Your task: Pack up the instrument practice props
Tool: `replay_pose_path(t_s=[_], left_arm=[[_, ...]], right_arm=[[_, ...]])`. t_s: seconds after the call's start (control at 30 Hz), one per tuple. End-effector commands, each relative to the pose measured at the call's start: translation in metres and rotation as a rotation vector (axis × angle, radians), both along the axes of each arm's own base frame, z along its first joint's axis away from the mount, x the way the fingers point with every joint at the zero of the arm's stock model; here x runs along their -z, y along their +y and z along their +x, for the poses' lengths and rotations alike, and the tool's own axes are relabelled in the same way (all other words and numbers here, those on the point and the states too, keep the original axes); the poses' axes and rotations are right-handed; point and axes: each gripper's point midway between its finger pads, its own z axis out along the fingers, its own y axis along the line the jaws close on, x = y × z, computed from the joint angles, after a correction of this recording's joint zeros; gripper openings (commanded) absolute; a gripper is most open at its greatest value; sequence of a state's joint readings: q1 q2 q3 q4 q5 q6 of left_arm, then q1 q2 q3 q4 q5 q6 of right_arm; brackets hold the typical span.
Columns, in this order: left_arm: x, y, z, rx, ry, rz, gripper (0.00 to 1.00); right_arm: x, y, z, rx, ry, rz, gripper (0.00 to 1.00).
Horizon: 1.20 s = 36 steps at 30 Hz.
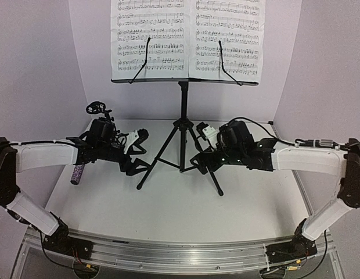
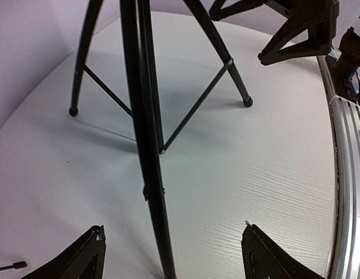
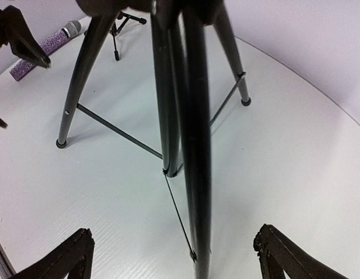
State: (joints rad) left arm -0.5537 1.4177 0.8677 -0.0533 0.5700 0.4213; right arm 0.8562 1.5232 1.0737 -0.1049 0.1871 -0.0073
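Fingers of my left gripper (image 2: 173, 229) spread wide astride one leg of the music stand (image 1: 183, 104), touching nothing. I see the right gripper (image 3: 175, 230) equally wide astride another leg, with the stand upright on the table (image 1: 186, 209).

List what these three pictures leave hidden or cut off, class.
Sheet music: top view, upper lines cut by the top edge.
Microphone: top view, head hidden under the left arm.
Small mic stand: top view, legs hidden behind the left arm.
Music stand: left wrist view, shelf beyond the top edge.
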Motion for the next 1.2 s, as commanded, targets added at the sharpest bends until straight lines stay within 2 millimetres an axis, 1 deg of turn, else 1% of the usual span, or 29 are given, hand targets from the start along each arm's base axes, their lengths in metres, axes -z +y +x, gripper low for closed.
replay_pose_path(t_s=[0.0, 0.07, 0.13, 0.2, 0.23, 0.27, 0.37, 0.43, 0.47, 0.53, 0.57, 0.6, 0.7, 0.73, 0.8, 0.87, 0.9, 0.97, 1.03, 1.07, 1.1, 1.17], left_arm=[[-0.056, 0.026, -0.017, -0.005, -0.102, -0.077, 0.79], [-0.081, 0.036, -0.033, 0.006, -0.121, -0.117, 0.75], [-0.106, 0.044, -0.052, 0.019, -0.119, -0.171, 0.70], [-0.133, 0.051, -0.070, 0.031, -0.127, -0.224, 0.67], [-0.149, 0.054, -0.078, 0.024, -0.130, -0.255, 0.65], [-0.164, 0.058, -0.085, 0.019, -0.136, -0.286, 0.64], [-0.211, 0.066, -0.103, 0.001, -0.165, -0.380, 0.64], [-0.244, 0.074, -0.099, -0.070, -0.185, -0.453, 0.64], [-0.261, 0.078, -0.097, -0.096, -0.202, -0.490, 0.65], [-0.304, 0.087, -0.087, -0.165, -0.221, -0.577, 0.67], [-0.319, 0.090, -0.076, -0.212, -0.210, -0.605, 0.69], [-0.337, 0.094, -0.065, -0.268, -0.212, -0.637, 0.70], [-0.382, 0.100, -0.046, -0.350, -0.202, -0.712, 0.72], [-0.395, 0.101, -0.042, -0.370, -0.194, -0.738, 0.73], [-0.416, 0.107, -0.036, -0.412, -0.189, -0.791, 0.74], [-0.428, 0.113, -0.031, -0.454, -0.194, -0.823, 0.75], [-0.432, 0.114, -0.027, -0.469, -0.200, -0.827, 0.76], [-0.433, 0.113, -0.017, -0.493, -0.202, -0.814, 0.77], [-0.432, 0.106, -0.001, -0.503, -0.178, -0.764, 0.78], [-0.435, 0.102, 0.000, -0.490, -0.164, -0.749, 0.78], [-0.431, 0.093, 0.008, -0.462, -0.151, -0.724, 0.77], [-0.432, 0.082, 0.010, -0.406, -0.149, -0.709, 0.76]], right_arm=[[-0.008, -0.031, -0.041, 0.022, 0.092, -0.109, 0.95], [-0.011, -0.031, -0.068, -0.039, 0.163, -0.136, 0.93], [-0.016, -0.028, -0.101, -0.114, 0.240, -0.137, 0.88], [-0.031, -0.022, -0.129, -0.176, 0.297, -0.096, 0.85], [-0.045, -0.016, -0.141, -0.206, 0.315, -0.061, 0.83], [-0.060, -0.010, -0.148, -0.225, 0.318, -0.025, 0.82], [-0.110, 0.020, -0.167, -0.329, 0.327, 0.094, 0.79], [-0.137, 0.043, -0.172, -0.404, 0.336, 0.151, 0.78], [-0.155, 0.055, -0.173, -0.442, 0.328, 0.186, 0.78], [-0.192, 0.084, -0.172, -0.522, 0.303, 0.258, 0.78], [-0.217, 0.095, -0.171, -0.557, 0.275, 0.307, 0.77], [-0.238, 0.105, -0.168, -0.571, 0.246, 0.348, 0.77], [-0.295, 0.128, -0.144, -0.511, 0.156, 0.482, 0.76], [-0.313, 0.133, -0.137, -0.488, 0.131, 0.536, 0.76], [-0.345, 0.142, -0.130, -0.475, 0.089, 0.650, 0.73], [-0.371, 0.142, -0.116, -0.413, 0.032, 0.759, 0.69], [-0.383, 0.138, -0.108, -0.367, -0.010, 0.809, 0.68], [-0.392, 0.128, -0.088, -0.247, -0.077, 0.858, 0.66], [-0.397, 0.115, -0.065, -0.101, -0.145, 0.881, 0.65], [-0.400, 0.112, -0.060, -0.075, -0.169, 0.890, 0.65], [-0.400, 0.114, -0.055, -0.056, -0.187, 0.886, 0.65], [-0.404, 0.118, -0.048, -0.037, -0.215, 0.889, 0.65]])
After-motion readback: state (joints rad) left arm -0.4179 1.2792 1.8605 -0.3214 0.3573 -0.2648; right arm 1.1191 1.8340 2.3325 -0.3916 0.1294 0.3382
